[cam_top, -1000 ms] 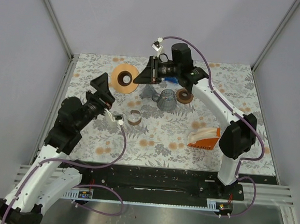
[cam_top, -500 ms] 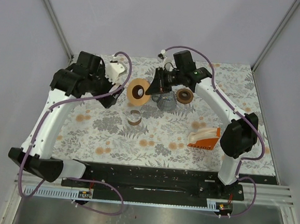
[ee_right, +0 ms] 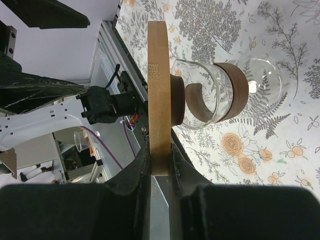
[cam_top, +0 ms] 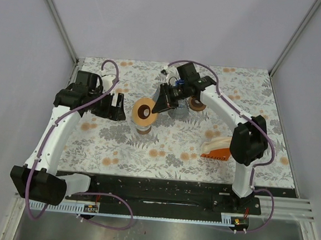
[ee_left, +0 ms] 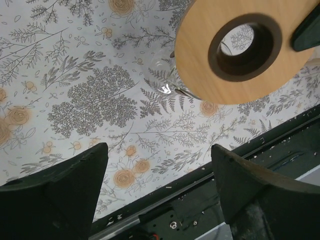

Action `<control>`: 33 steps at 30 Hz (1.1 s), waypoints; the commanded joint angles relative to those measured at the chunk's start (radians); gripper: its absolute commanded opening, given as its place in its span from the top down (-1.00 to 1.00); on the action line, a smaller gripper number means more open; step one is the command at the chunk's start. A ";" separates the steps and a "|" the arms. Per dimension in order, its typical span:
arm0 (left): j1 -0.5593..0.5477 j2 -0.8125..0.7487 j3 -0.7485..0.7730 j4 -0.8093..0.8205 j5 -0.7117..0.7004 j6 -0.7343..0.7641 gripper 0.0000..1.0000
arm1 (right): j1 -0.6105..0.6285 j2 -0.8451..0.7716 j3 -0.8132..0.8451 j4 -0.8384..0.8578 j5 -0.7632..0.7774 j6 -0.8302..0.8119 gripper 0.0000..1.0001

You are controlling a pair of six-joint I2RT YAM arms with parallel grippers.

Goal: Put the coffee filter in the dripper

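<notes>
Over the glass (cam_top: pixel 143 128) at mid-surface (cam_top: pixel 262 94), the right pincer (ee_right: pixel 160 160) clenches a tilted wooden ring (cam_top: pixel 138 107), the left pincer (ee_left: pixel 159 155) hangs released just beside it, and the white filter (cam_top: pixel 217 141) sits in an orange holder (cam_top: pixel 218 153), well apart to the right.

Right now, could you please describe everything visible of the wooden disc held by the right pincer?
The wooden disc is round, flat and thick, of pale wood like bamboo. Its round centre hole is lined by a dark brown collar that sticks out on one face. The right pincer clamps its rim, one finger on each flat face. It hangs tilted, collar side toward a glass vessel with a brown band. Whether collar and glass touch cannot be told.
</notes>
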 commanded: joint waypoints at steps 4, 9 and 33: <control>0.005 -0.088 -0.120 0.298 0.001 -0.125 -0.73 | 0.026 0.062 0.050 -0.019 -0.081 -0.021 1.00; 0.005 -0.100 -0.183 0.370 -0.013 -0.126 -0.72 | 0.026 0.118 0.072 -0.051 -0.101 -0.042 1.00; 0.002 -0.101 -0.306 0.510 0.025 -0.209 -0.71 | 0.004 0.109 0.085 -0.151 0.155 -0.092 0.24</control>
